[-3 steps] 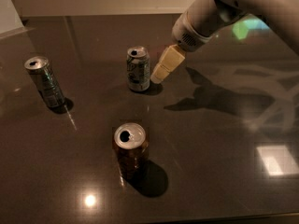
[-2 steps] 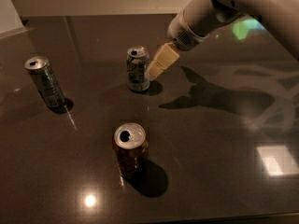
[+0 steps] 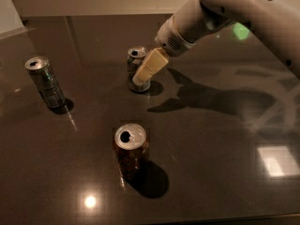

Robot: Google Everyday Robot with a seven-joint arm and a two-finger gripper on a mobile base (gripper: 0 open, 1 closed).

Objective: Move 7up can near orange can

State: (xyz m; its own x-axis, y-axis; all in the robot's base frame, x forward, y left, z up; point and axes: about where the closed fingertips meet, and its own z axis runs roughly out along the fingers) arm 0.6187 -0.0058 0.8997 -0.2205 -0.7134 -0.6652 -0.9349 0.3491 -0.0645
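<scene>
Gripper (image 3: 143, 74) at the 7up can (image 3: 133, 67), orange can (image 3: 131, 149) well apart toward the camera.

Far left, a grey can (image 3: 43, 81) stands upright, not involved. Centre-back on the dark table (image 3: 225, 144), the 7up can stands upright with its long axis vertical. The gripper overlaps its right side, so the can lies just left of the tool. The orange can stands upright near the front, so the move probably runs toward the camera. The arm (image 3: 220, 13) enters from the upper right. Hidden: the can's right flank and any contact. The gripper is released, not clenched.
</scene>
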